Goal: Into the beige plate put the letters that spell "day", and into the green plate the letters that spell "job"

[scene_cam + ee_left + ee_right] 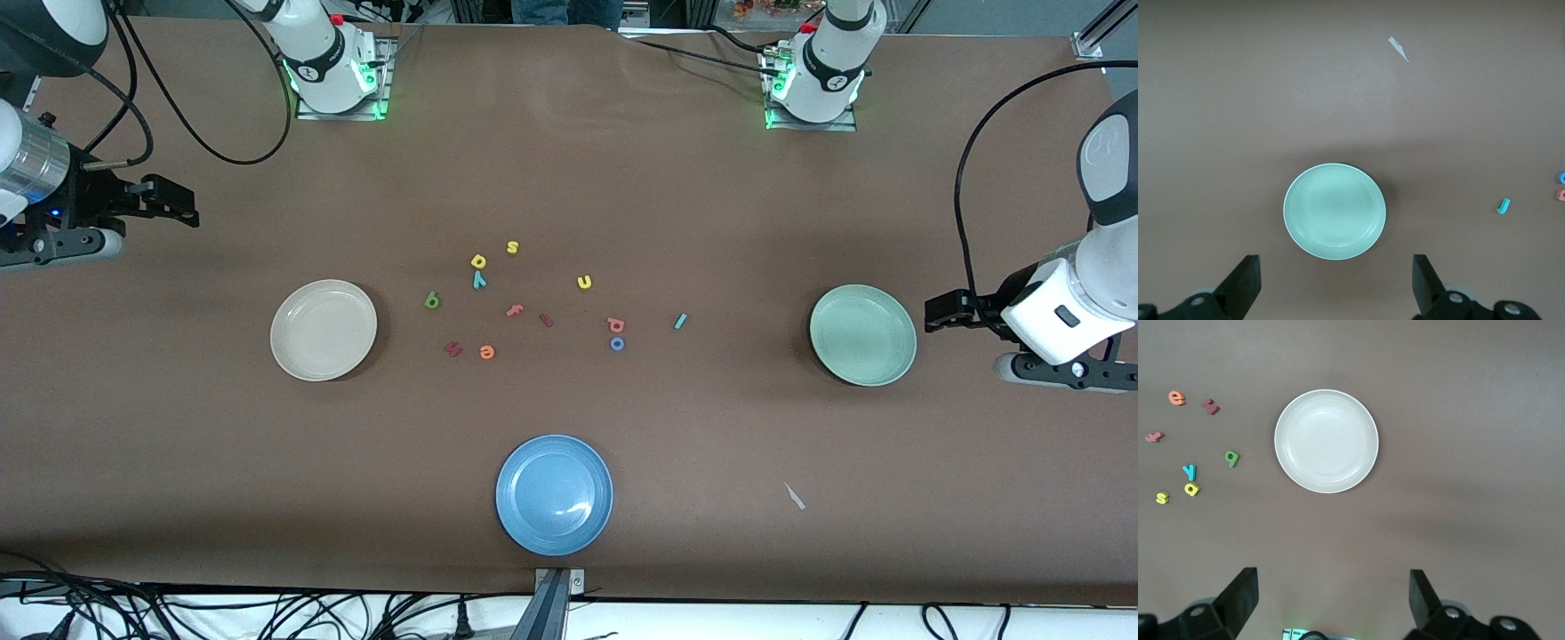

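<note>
My left gripper (1335, 283) hangs with its fingers spread wide, holding nothing, above the table at my left arm's end, next to the green plate (862, 334). My right gripper (1331, 600) is just as wide and bare, above my right arm's end near the beige plate (324, 330). Between the plates lie the green looped letter (432, 300), yellow looped letter (479, 261), teal y (479, 280), teal j (680, 321), blue o (617, 343) and pinkish-red b (615, 325). Only the front view shows the blue plate (554, 494).
</note>
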Robot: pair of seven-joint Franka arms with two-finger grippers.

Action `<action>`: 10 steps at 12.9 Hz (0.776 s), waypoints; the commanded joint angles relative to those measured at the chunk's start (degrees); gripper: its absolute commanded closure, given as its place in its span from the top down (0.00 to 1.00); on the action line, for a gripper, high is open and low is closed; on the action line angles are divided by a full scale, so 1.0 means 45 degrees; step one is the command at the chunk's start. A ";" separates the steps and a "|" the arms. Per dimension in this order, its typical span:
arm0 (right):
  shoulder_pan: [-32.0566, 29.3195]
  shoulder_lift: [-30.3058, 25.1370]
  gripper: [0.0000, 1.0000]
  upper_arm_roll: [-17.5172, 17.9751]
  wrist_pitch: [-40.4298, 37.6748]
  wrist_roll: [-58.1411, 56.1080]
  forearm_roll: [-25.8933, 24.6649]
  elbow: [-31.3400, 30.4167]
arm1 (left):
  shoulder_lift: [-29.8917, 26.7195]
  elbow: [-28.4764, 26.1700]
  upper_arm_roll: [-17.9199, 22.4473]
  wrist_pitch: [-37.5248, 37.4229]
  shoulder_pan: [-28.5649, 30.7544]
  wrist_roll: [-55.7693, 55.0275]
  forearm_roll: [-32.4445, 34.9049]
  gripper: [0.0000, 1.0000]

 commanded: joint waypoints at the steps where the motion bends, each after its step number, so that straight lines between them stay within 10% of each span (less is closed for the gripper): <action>1: 0.0016 -0.0002 1.00 0.0006 -0.0180 -0.0093 0.0052 0.0106 | -0.0012 0.0074 0.0019 0.0026 0.0063 0.0336 -0.0342 1.00; 10: 0.0055 0.0076 1.00 -0.0013 -0.0180 -0.0093 -0.0006 0.0087 | 0.0960 0.0074 0.0019 0.0045 0.0004 0.0199 -0.0342 1.00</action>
